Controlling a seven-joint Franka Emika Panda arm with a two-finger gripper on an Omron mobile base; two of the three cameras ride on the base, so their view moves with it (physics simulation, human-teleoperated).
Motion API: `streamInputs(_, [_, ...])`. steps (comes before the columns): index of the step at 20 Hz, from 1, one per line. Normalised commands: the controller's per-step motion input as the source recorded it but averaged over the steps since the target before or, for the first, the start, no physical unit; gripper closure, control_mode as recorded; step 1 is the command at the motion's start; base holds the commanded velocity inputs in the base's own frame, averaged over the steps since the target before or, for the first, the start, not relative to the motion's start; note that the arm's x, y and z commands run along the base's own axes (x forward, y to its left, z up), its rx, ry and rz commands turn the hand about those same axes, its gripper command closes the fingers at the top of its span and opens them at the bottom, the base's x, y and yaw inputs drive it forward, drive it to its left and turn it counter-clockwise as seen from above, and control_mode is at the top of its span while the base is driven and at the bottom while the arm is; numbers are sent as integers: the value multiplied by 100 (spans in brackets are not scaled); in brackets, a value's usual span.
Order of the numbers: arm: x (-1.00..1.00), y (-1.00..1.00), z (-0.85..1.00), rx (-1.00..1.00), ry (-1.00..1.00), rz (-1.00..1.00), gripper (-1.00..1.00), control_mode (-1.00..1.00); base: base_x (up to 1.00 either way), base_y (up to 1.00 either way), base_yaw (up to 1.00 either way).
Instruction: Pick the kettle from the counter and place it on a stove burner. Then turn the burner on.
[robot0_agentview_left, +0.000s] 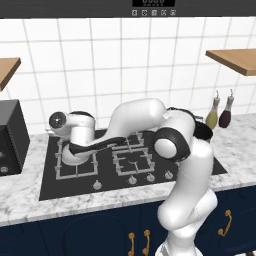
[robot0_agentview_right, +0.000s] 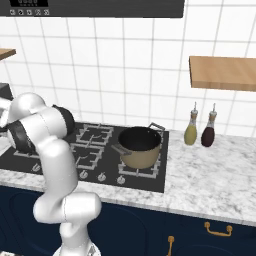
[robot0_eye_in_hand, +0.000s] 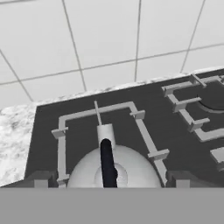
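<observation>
Kettle (robot0_eye_in_hand: 114, 168) sits on the stove burner (robot0_eye_in_hand: 144, 133), the square grate at the cooktop's (robot0_agentview_left: 50, 185) left end, handle running toward the tiled wall. Pincer (robot0_eye_in_hand: 111, 183) hangs right over it, tips spread wide either side of the body, gripping nothing. Tan pot (robot0_agentview_right: 137, 146) is on the right grate; two bottles (robot0_agentview_right: 200, 129) stand on the marble surface (robot0_agentview_right: 220, 170).

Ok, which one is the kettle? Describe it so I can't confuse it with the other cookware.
Find the black cooktop set in the marble counter. The kettle sits on the square grate at the cooktop's left end, just under the arm's hand. It is small, squat and pale silvery-white with a thin black handle, unlike the bigger tan pot at the right end.
</observation>
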Motion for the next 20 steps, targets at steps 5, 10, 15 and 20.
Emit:
streamInputs(5, [-100, -45, 35, 13, 34, 3, -100, -100, 0, 0, 0])
streamInputs(10, [-100, -61, -37, 4, 48, 11, -100, -100, 0, 0, 0])
streamInputs(15, [-53, -62, -98, -1, 33, 13, -100, -100, 0, 0, 0])
streamInputs(20, [6, 11, -52, -1, 0, 8, -100, -100, 0, 0, 0])
